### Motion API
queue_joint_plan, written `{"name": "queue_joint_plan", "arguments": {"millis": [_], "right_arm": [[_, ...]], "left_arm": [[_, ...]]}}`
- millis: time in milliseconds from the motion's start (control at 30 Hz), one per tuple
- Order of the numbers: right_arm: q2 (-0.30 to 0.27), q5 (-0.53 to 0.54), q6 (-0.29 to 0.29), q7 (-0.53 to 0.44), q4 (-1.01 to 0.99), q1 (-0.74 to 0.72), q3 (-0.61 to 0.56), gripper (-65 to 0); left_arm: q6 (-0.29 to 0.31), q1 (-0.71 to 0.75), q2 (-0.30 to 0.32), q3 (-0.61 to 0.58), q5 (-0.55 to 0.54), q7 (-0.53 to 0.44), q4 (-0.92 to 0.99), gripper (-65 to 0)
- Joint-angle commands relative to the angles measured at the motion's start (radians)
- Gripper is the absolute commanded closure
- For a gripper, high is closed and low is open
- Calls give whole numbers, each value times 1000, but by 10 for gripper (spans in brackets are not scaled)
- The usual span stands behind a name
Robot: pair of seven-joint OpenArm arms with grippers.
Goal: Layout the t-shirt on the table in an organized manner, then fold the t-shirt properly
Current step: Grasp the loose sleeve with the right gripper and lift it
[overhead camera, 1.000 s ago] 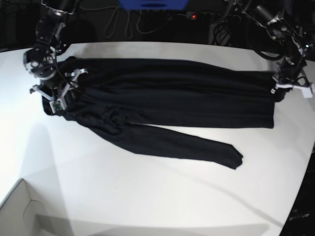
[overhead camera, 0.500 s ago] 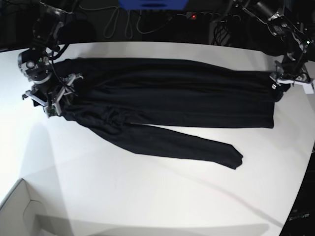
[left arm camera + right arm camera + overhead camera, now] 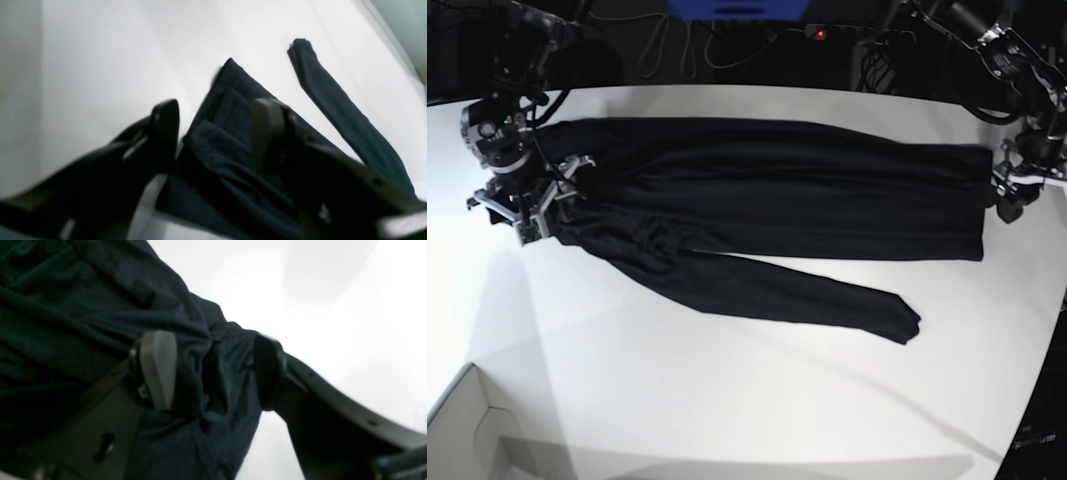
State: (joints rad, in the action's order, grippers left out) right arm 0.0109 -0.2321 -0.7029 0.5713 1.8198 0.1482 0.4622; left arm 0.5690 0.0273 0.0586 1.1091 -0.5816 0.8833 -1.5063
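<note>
The black t-shirt (image 3: 767,205) lies stretched lengthwise across the white table (image 3: 727,400), with one long strip of fabric trailing toward the front right. My right gripper (image 3: 532,212) is at the shirt's left end. In the right wrist view it (image 3: 213,371) is open, with bunched fabric (image 3: 213,340) between its fingers (image 3: 158,370). My left gripper (image 3: 1010,203) is at the shirt's right edge. In the left wrist view it (image 3: 215,133) is open over the folded edge of the shirt (image 3: 227,143), and the trailing strip (image 3: 340,113) shows beyond.
A white box (image 3: 467,430) stands at the table's front left corner. Cables and a blue object (image 3: 737,8) lie behind the table's far edge. The table's right edge runs close to my left gripper.
My left gripper has moved right, off the shirt's right edge, and risen. My right gripper has shifted a little to the left. The shirt lies much as before.
</note>
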Motion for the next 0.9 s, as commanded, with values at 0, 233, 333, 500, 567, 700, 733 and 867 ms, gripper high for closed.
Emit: {"name": "queue_joint_plan", "arguments": {"millis": [0,233,333,500,567,700,733,867], "right_arm": [[-12,7,5,-21,31,-11,-1,-373],[33,-31,5,22,-18,-152,-79,-373],[59,-68,5,71,-90,-250,-148,-373],[68,-97,5,77,-314,-382,-250,-373],[73,-102,5,72,-427,-433,-285,-373],[73,-100,5,23,-589,-514,-305,-373],[73,-100,5,5,-616,-529,-303,-373],[74,-100,5,-24,-704,-582,-303,-373]], "left_arm": [[3,-16,31,-1,-28,-26,-15,-332],[1,-66,39,-4,-19,-26,-14,-332],[1,-60,39,-4,-19,-26,-14,-332],[1,-40,40,-4,4,-26,-15,-332],[1,-39,40,-4,31,-26,-15,-332],[1,-39,59,-1,51,-26,-14,-332],[1,-39,59,-1,51,-26,-14,-332],[1,-39,60,-1,51,-26,-14,-332]]}}
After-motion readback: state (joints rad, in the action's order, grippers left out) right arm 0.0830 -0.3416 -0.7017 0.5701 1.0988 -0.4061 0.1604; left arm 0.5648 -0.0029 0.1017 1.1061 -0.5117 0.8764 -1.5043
